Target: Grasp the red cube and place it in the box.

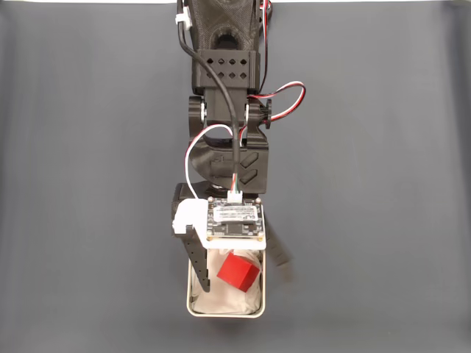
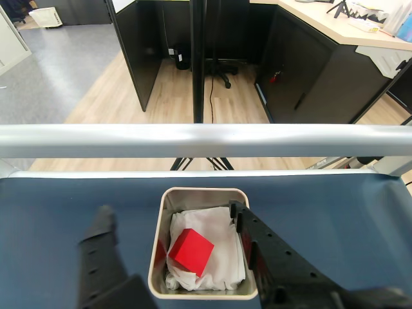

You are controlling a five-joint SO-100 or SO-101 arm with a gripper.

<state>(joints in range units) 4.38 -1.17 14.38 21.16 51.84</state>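
Taking the box (image 2: pixel 154 257) as the landmark, the wrist view runs as follows. To its left, over the dark blue surface (image 2: pixel 51 212), hangs one blurred black finger (image 2: pixel 100 257) of the end effector (image 2: pixel 170 215), well clear of the rim. Inside the box, on the crumpled white lining (image 2: pixel 222 257), lies the red cube (image 2: pixel 190 251), tilted on the cloth and left of the box's middle. At the box's right edge the other finger (image 2: pixel 257 241) reaches over the rim, apart from the cube. The end effector is spread wide and has hold of nothing.

In the fixed view, the box (image 1: pixel 224 312) sits low in the picture on the grey surface (image 1: pixel 88 184). One finger (image 1: pixel 195 261) dips into its left side; the cube (image 1: pixel 238 273) rests just right of that finger, near the box's right wall. The second finger (image 1: pixel 280 254) is a blur outside the box's right wall. The arm (image 1: pixel 228 88) stretches away above the box.
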